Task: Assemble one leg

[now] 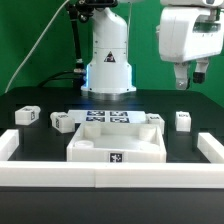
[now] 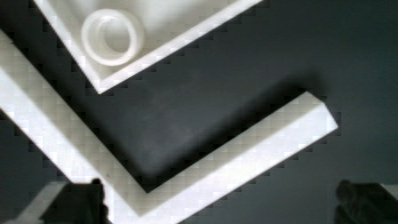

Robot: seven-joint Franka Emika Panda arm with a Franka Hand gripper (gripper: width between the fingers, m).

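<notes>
Several small white tagged legs stand on the black table in the exterior view: one leg [image 1: 183, 120] and another [image 1: 157, 118] at the right, two more [image 1: 63, 121] [image 1: 27, 116] at the left. The large white tabletop [image 1: 118, 145] lies in the middle, and its corner with a round hole [image 2: 111, 38] shows in the wrist view. My gripper [image 1: 189, 78] hangs high above a rail corner, open and empty. In the wrist view, my gripper [image 2: 222, 205] has its dark fingertips [image 2: 80, 200] wide apart over a rail corner. No leg shows in the wrist view.
White border rails run along the front [image 1: 110, 177], the exterior view's left [image 1: 8, 145] and right [image 1: 212, 150]. A rail corner [image 2: 178, 150] lies under the gripper. The marker board [image 1: 108, 118] lies behind the tabletop, before the robot base [image 1: 108, 65].
</notes>
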